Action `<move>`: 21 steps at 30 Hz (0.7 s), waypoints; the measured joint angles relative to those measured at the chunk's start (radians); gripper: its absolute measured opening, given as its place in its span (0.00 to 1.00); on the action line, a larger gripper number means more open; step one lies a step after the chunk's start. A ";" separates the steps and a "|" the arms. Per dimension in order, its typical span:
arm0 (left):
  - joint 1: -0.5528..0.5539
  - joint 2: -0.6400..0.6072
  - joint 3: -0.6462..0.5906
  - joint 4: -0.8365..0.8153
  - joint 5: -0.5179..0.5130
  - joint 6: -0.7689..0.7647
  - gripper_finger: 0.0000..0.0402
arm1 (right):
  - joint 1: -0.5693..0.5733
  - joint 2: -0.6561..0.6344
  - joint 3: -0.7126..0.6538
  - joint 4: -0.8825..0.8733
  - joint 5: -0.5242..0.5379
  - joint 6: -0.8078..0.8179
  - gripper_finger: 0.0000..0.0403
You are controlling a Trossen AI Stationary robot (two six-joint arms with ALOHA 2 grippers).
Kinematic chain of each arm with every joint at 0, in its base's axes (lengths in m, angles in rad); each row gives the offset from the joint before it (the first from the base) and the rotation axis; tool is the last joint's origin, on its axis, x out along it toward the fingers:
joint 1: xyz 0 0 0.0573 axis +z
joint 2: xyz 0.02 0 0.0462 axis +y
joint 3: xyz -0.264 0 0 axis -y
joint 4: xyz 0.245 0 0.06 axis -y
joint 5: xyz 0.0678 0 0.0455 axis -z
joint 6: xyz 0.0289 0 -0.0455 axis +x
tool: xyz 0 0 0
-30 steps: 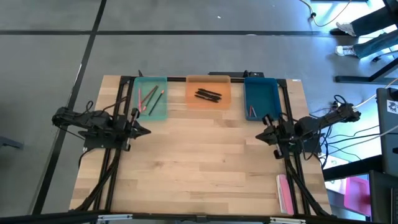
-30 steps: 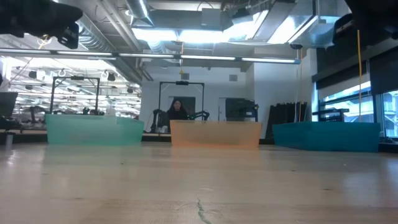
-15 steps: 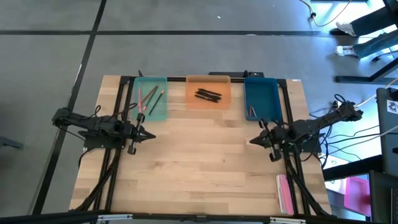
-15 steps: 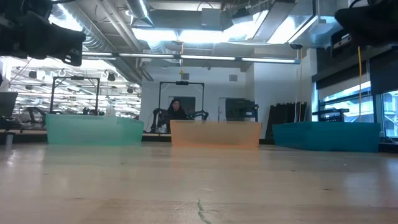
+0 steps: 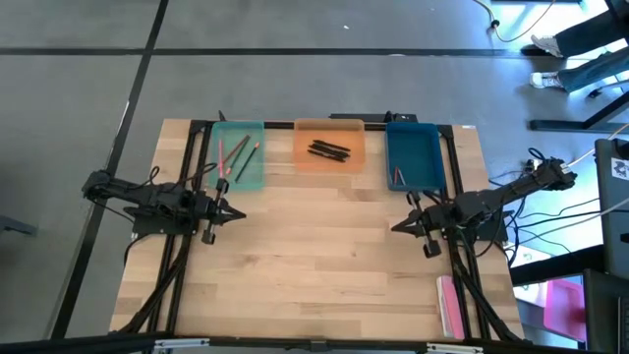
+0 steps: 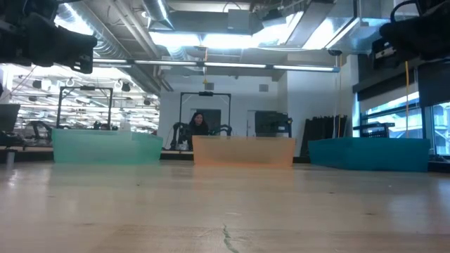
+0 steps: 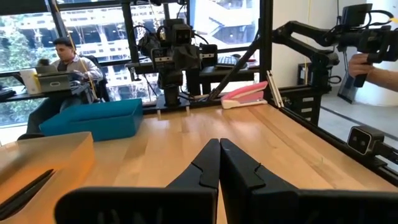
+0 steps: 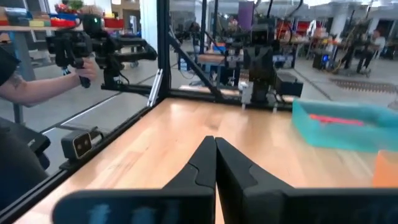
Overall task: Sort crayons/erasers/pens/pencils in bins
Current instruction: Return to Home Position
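Now left gripper (image 5: pixel 228 209) and right gripper (image 5: pixel 398 226) hang wide apart, both pinched shut, empty. Pens (image 5: pixel 329 149) lie in the orange bin (image 5: pixel 307 162), pencils (image 5: pixel 238 154) in the teal bin (image 5: pixel 257 177), two thin sticks in the blue bin (image 5: pixel 418 147): job looks done, hence parking.

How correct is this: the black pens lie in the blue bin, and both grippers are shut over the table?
One mistake: in the high view the black pens lie in the orange bin, not the blue bin. The left gripper and right gripper are shut over the table.
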 joint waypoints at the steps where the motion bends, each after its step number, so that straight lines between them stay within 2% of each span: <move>1: 0.000 0.000 0.000 0.000 0.000 -0.001 0.00 | 0.000 0.000 0.000 0.009 -0.001 -0.013 0.01; 5: 0.000 0.000 0.000 0.000 0.000 -0.001 0.00 | 0.000 -0.001 -0.003 0.005 -0.058 -0.061 0.01; 8: 0.000 0.000 0.000 0.000 0.000 -0.002 0.00 | 0.000 -0.001 -0.061 0.072 -0.079 -0.063 0.01; 21: 0.000 0.000 0.000 0.000 -0.011 0.006 0.00 | -0.003 -0.010 -0.068 0.052 -0.074 -0.072 0.02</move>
